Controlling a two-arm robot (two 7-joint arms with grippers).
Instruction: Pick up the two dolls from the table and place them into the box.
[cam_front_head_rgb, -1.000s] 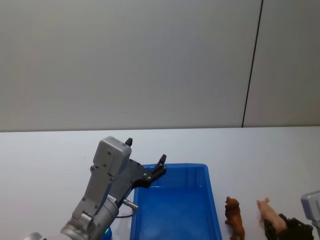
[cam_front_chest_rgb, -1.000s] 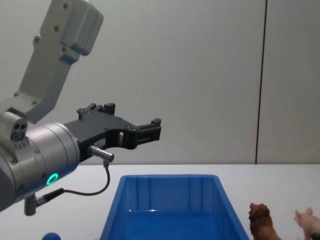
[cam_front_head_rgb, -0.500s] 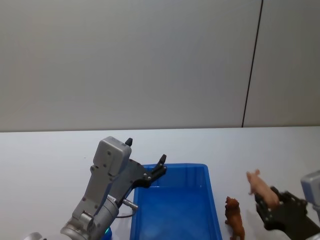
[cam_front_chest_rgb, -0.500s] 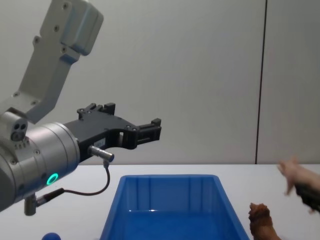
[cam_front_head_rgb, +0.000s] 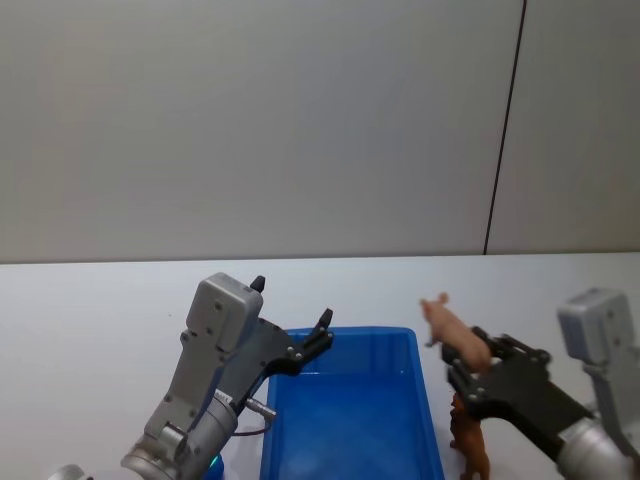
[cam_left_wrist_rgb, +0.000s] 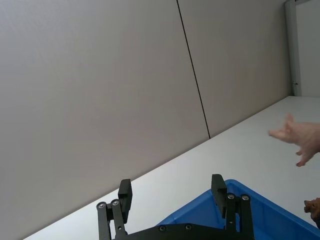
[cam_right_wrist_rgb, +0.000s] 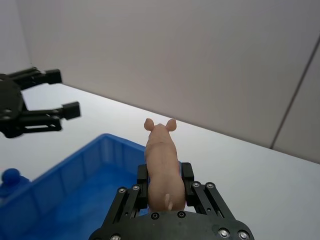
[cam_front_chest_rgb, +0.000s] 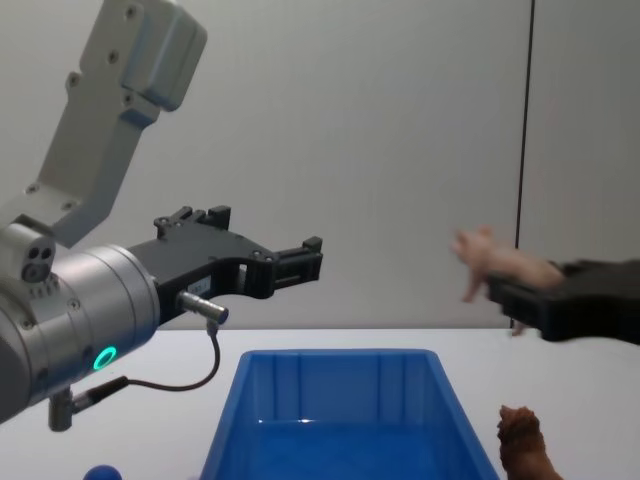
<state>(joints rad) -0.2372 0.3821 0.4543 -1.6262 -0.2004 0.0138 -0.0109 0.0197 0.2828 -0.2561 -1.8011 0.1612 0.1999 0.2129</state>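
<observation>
My right gripper (cam_front_head_rgb: 465, 352) is shut on the pale pink doll (cam_front_head_rgb: 448, 325), holding it in the air just right of the box's right wall. The right wrist view shows the pink doll (cam_right_wrist_rgb: 162, 157) upright between the black fingers, snout pointing away. The brown shaggy doll (cam_front_head_rgb: 470, 445) stands on the table right of the blue box (cam_front_head_rgb: 380, 331), below the held doll. My left gripper (cam_front_head_rgb: 292, 302) hovers open over the box's far left corner, holding nothing. From the chest, the pink doll (cam_front_chest_rgb: 490, 262) hangs well above the box (cam_front_chest_rgb: 340, 354).
A small blue rounded toy (cam_right_wrist_rgb: 11, 176) lies on the table left of the box, also at the chest view's bottom edge (cam_front_chest_rgb: 100, 472). The white table runs back to a plain grey wall with a dark vertical seam (cam_front_head_rgb: 505, 130).
My right gripper has lifted the pink doll off the table and carried it up and left, to beside the box. The left arm and the brown doll have not moved.
</observation>
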